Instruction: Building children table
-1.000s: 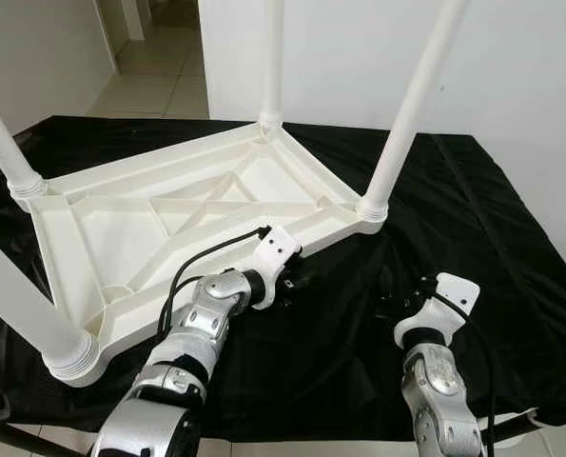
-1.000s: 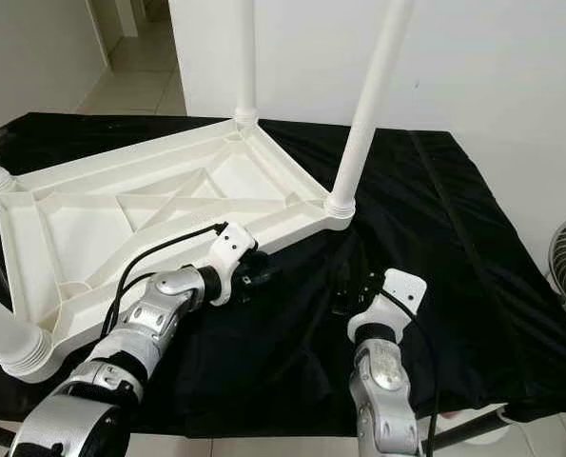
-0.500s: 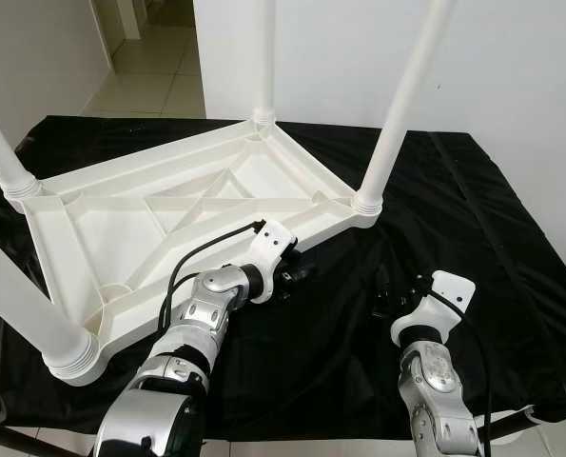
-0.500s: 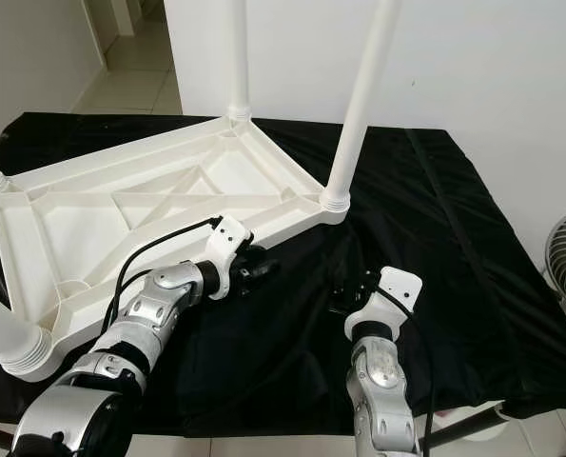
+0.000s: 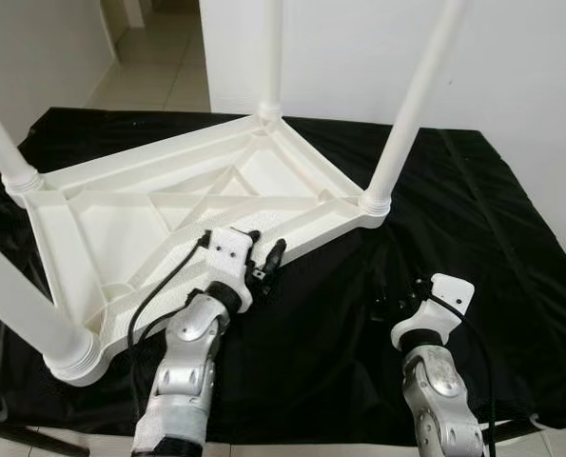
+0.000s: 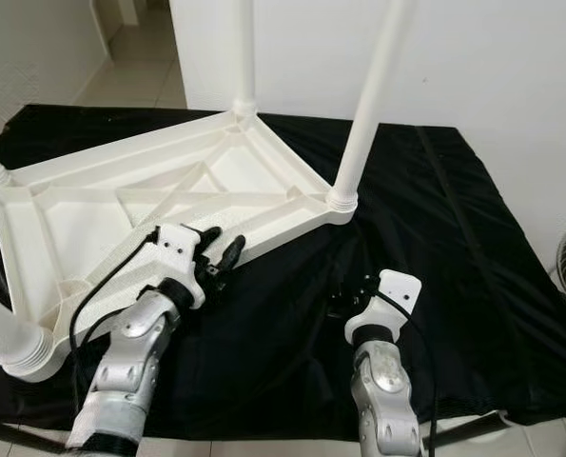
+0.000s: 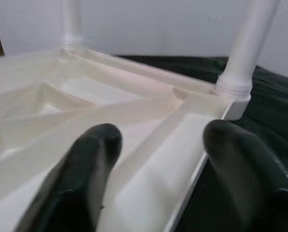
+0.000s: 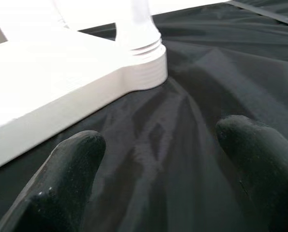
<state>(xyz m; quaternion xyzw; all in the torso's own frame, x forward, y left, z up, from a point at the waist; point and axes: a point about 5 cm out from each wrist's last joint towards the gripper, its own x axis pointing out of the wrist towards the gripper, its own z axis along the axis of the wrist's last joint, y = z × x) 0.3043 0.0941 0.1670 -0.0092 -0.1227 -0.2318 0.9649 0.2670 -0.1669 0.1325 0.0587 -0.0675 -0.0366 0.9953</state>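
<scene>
- The white table (image 5: pixel 168 228) lies upside down on the worktop's black cloth (image 5: pixel 492 248), with four legs seated in its corner sockets and pointing up.
- The left tool (image 5: pixel 263 264) hangs just over the table's near rim, fingers spread, touching nothing that I can make out.
- The right tool (image 8: pixel 158 159) sits low over the cloth, also spread and empty, near the corner that carries the right leg (image 5: pixel 411 109).
- With all legs in, the step in hand looks like taking hold of the frame, to check it or turn it over.
- To do it well, straddle the rim with one finger inside the frame and one outside, rather than pinching a thin rib (image 7: pixel 148 108).
- Bring the right tool to the rim beside the leg socket (image 8: pixel 141 53), so the two holds stand well apart.
- Close fully before lifting; the plastic looks smooth and may slip.
- Keep clear of the loose cloth, which could catch under the rim.
</scene>
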